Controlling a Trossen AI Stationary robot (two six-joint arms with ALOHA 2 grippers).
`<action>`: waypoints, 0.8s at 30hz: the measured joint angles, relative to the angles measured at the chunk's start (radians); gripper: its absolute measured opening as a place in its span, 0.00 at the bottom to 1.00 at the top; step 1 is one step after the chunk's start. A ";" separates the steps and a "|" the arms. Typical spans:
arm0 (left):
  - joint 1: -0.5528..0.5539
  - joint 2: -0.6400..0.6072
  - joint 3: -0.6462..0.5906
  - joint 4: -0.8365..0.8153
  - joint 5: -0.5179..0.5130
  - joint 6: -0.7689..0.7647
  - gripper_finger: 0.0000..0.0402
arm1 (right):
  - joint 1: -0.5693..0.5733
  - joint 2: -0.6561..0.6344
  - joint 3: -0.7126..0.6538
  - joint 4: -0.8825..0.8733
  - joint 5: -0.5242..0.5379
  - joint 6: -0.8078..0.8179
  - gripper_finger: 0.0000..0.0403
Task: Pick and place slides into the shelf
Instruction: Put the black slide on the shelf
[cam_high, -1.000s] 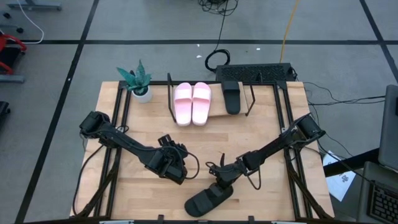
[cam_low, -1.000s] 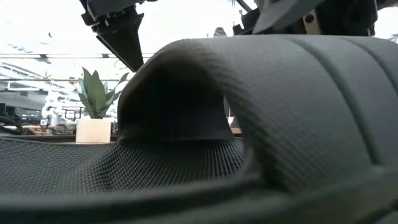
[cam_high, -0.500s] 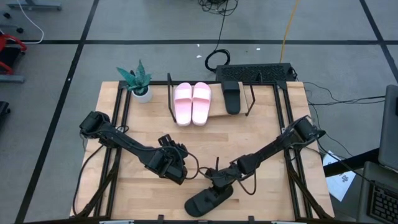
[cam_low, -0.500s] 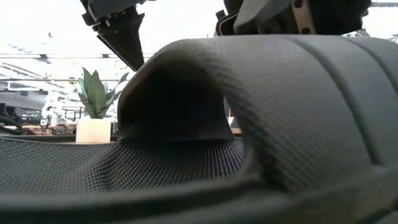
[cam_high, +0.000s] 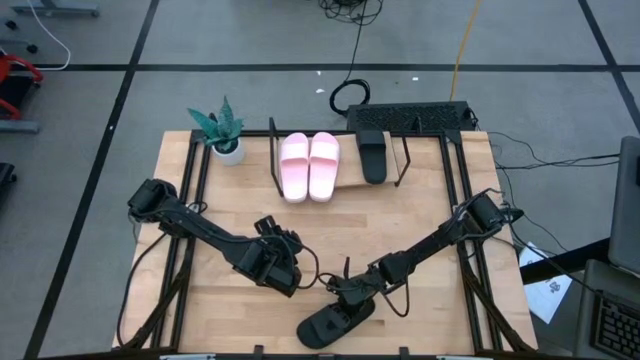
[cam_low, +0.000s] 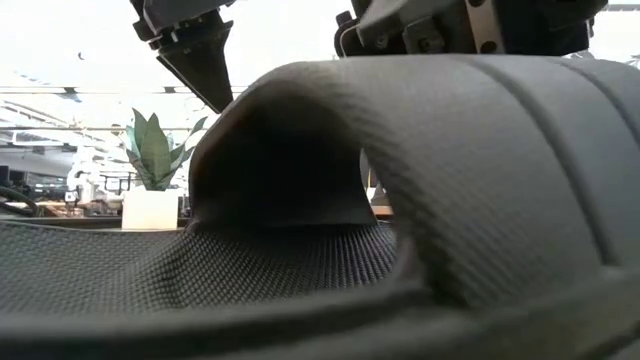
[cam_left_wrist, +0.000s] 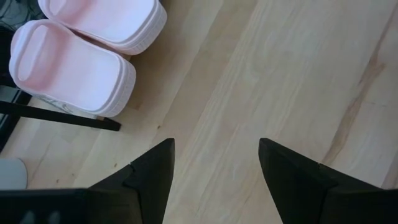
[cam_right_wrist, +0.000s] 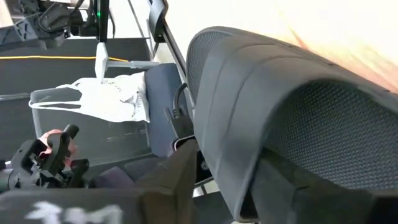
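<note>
At the near table edge: black slide (cam_high: 335, 320) under my right gripper (cam_high: 352, 292).
My left gripper (cam_high: 283, 270) waits left of it, fingers apart, empty. The right one straddles the strap, seemingly not yet clamped. Light, bendy foam; I'd pinch that stiffer strap.

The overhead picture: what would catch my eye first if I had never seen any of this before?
Probably the pale pink sandals side by side on the low shelf at the table's far edge, with one black sandal beside them. Next, the right pincer straddling the strap of another black sandal at the near edge. The left pincer hangs open over bare wood nearby.
</note>
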 joint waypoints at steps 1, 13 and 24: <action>0.000 0.000 0.000 0.000 0.000 0.000 0.59 | 0.000 0.000 0.000 -0.001 0.000 -0.004 0.29; 0.000 0.000 0.000 -0.028 0.000 0.005 0.59 | -0.002 -0.004 0.003 -0.097 0.036 -0.135 0.01; 0.010 -0.002 -0.001 -0.535 0.011 -0.361 0.59 | -0.050 -0.246 -0.116 -0.356 0.249 -0.257 0.01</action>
